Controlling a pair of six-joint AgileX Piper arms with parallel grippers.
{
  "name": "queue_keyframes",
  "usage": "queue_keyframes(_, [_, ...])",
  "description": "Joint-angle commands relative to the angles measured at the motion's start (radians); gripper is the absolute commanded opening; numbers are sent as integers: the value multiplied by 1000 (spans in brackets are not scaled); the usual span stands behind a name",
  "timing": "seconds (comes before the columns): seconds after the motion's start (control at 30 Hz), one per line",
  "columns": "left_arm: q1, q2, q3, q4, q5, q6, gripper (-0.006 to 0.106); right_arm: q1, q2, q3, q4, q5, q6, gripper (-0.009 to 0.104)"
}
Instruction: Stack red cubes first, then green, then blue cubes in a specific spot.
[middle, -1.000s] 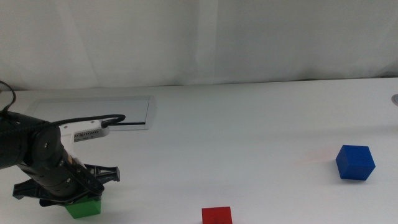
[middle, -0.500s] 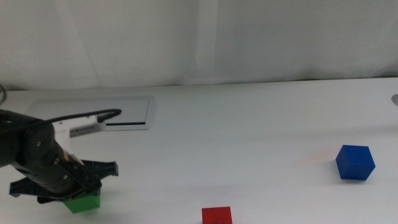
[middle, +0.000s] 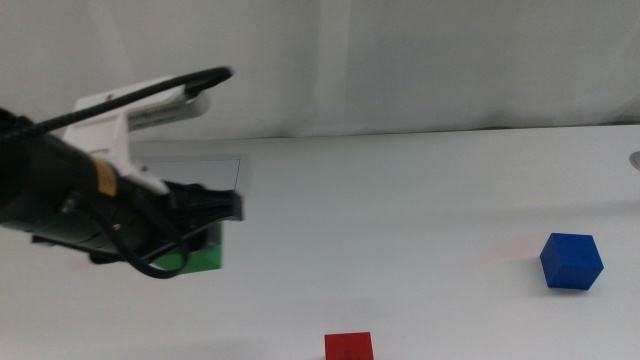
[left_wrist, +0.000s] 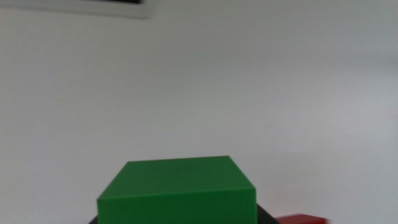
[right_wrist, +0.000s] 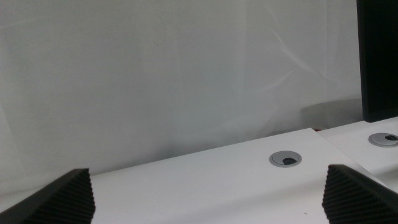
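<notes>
left gripper (middle: 205, 232) clamped on green (middle: 203, 256), lifted off table since a second ago, left of and above red cube (middle: 349, 346) | blue cube (middle: 572, 260) far right of red | right gripper (right_wrist: 205, 193) parked, jaws apart, empty | stacking next

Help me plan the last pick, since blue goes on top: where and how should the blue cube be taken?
The blue cube sits flat on bare table, apart from the red cube. I would probably descend from above and pinch two opposite side faces, turning the wrist to match its slight rotation. The right end effector, open and waiting off to the side, seems nearer; the left end effector holds the green cube.
</notes>
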Motion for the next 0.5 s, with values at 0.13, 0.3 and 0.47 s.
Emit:
queue_keyframes(0.13, [-296,43,-128,170,130,-239,-3,-7,2,41,-6,-11,-6,103])
queue_keyframes(0.3, [-447,126,-180,241,182,-364,-3,-7,2,41,-6,-11,-6,103])
queue_keyframes(0.47, [-553,267,-244,253,208,-453,-3,-7,2,41,-6,-5,-6,103])
